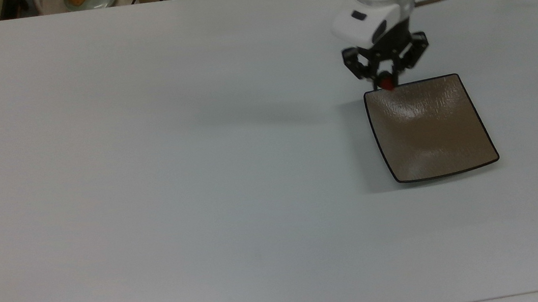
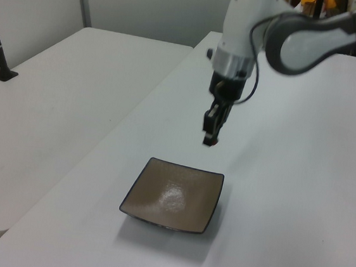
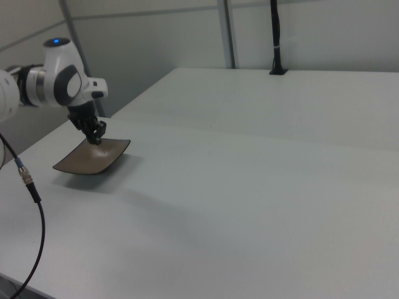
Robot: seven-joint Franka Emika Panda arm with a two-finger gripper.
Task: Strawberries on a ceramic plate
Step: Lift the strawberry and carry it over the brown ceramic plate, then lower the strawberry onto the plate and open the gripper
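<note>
Gripper (image 1: 385, 82) pointing down, above the white table (image 1: 151, 157), fingers closed on the strawberry (image 1: 386, 83) (a small red spot pinched right at the tips). Strawberry held between the two fingertips, poking out just below them, clear of the table. In the top view, sitting over the upper left corner of the square brown plate (image 1: 430, 130), right at its black rim. In the left view, gripper (image 2: 210, 139) hanging in the air above the far edge of the plate (image 2: 173, 195), red tip (image 2: 209, 142) well apart from the plate's surface. In the right view, gripper (image 3: 96, 139) just over the plate (image 3: 93, 157), strawberry too small to make out there. Plate resting flat on the table, nothing lying in it.
</note>
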